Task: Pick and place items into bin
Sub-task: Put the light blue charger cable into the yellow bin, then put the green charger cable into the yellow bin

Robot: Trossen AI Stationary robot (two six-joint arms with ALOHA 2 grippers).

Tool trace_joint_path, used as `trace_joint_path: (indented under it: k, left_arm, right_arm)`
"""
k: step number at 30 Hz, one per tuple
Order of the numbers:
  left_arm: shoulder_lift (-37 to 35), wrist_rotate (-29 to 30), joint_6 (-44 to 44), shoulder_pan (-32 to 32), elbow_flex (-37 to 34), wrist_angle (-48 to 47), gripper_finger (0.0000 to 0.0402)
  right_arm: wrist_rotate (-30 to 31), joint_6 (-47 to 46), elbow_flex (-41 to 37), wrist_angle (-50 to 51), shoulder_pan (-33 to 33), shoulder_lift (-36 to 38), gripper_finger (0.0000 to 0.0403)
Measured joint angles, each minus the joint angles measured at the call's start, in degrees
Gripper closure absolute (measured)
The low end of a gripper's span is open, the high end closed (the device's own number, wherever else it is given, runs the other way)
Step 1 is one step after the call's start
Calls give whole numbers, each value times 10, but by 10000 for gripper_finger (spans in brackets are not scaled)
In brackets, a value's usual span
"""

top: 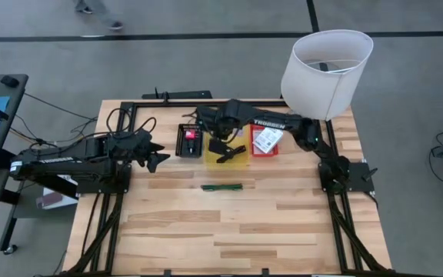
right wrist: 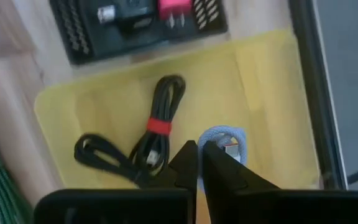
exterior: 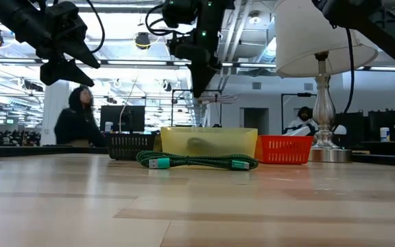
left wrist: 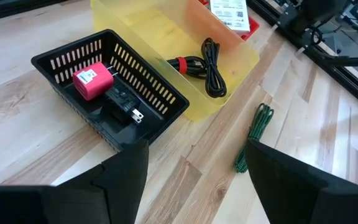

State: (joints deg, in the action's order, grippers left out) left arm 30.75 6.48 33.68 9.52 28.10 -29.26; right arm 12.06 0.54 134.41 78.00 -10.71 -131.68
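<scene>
Above the yellow bin [top: 239, 159] at desk centre, hangs the right gripper [right wrist: 199, 163], fingers pressed together, empty, over a black cord [right wrist: 157, 134] and a small blue coil [right wrist: 225, 140] already inside. Off at nine o'clock, waits the left gripper [top: 157, 156], fingers spread wide, holding nothing. Toward six o'clock from the bin, loose on the desk [top: 244, 223]: green cable [top: 221, 187], thin, bundled, long axis running three to nine o'clock, roughly equidistant from both arms, probably next.

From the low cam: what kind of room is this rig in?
Probably a big open lab or workshop, not a home. Exposed ceiling with strip lights, monitors on benches behind the wooden table, and people working in the background.
</scene>
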Motion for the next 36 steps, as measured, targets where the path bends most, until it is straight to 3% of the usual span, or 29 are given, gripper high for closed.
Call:
trace_joint_path:
  k: [14,24,32,36]
  left_arm:
    - [0,0,-26,0,0,0,144]
    - [0,0,-28,0,0,0,144]
    - [0,0,-28,0,0,0,144]
    - [0,0,-29,0,0,0,144]
  right_arm:
    - [-1,-16,0,-19,-3,0,310]
    - [-2,-55,-17,71,56,-2,301]
    - [-2,-54,-58,64,113,-2,300]
    - [-2,-61,-87,14,131,-1,300]
